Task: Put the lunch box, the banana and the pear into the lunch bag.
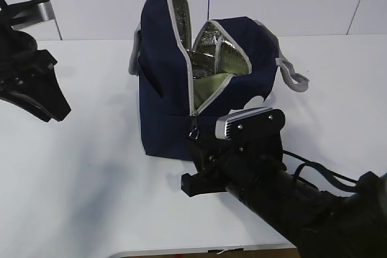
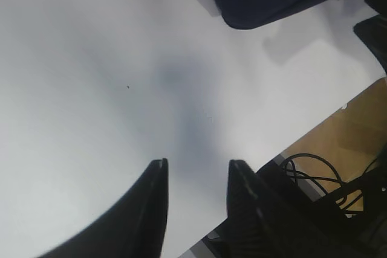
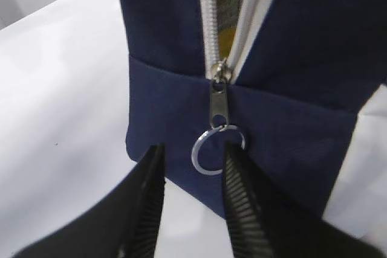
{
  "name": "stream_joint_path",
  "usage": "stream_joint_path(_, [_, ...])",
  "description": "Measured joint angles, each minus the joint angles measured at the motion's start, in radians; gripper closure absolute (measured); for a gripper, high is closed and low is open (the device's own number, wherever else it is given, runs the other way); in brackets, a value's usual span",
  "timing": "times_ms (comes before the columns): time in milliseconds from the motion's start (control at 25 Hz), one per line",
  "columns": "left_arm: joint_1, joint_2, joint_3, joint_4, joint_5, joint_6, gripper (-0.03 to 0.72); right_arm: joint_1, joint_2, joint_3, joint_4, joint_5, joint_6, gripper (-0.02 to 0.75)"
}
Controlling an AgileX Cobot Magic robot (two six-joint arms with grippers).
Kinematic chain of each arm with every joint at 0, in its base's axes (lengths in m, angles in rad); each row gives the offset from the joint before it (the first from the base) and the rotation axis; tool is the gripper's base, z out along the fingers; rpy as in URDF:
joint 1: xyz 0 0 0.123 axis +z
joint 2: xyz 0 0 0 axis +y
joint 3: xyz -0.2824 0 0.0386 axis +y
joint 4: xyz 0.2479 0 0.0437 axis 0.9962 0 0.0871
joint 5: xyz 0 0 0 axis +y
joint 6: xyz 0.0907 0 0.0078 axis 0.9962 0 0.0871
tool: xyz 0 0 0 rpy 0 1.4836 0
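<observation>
clearly the work sits at the zipper of the large boxy navy-blue fabric lunch bag (image 1: 205, 83), which stands near the middle of the white counter (image 1: 91, 167) with its grey-edged top gaping and silver foil lining showing. a pale sage-green surface, probably the lid of the small clear lunch box (image 1: 208, 83), shows down inside the opening; the yellow banana and the lumpy pear cannot be made out for certain, though a yellowish patch glimpsed through the zipper gap in the right wrist view may be fruit.

the right pincer (image 3: 190, 185) is low at the bag's front face, its jaws a little apart with the metal pull ring (image 3: 213, 152) of the zipper slider (image 3: 219, 77) between them; it grips nothing yet. the left pincer (image 2: 196, 176) hangs apart over bare counter well to the bag's left, holding nothing.

judging by this, loading looks largely done and the closing step is in hand. the next move calls for the right jaws to pinch the ring squarely, since it is thin and could slip, while the soft bag may need steadying.
</observation>
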Motion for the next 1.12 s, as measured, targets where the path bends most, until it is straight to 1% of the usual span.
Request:
stream_joint_path(80, [0.000, 0.000, 0.000, 0.000, 0.000, 0.000, 0.452, 0.000, 0.000, 0.000, 0.000, 0.000, 0.000, 0.424])
stream_joint_path(240, [0.000, 0.000, 0.000, 0.000, 0.000, 0.000, 0.452, 0.000, 0.000, 0.000, -0.002, 0.000, 0.000, 0.321])
stream_joint_path(360, [0.000, 0.000, 0.000, 0.000, 0.000, 0.000, 0.452, 0.000, 0.001, -0.001, -0.004, 0.000, 0.000, 0.289])
stream_joint_path(680, [0.000, 0.000, 0.000, 0.000, 0.000, 0.000, 0.454, 0.000, 0.045, -0.050, -0.004, 0.016, 0.000, 0.277])
stream_joint_path(1120, [0.000, 0.000, 0.000, 0.000, 0.000, 0.000, 0.454, 0.000, 0.085, -0.075, 0.022, 0.038, 0.000, 0.276])
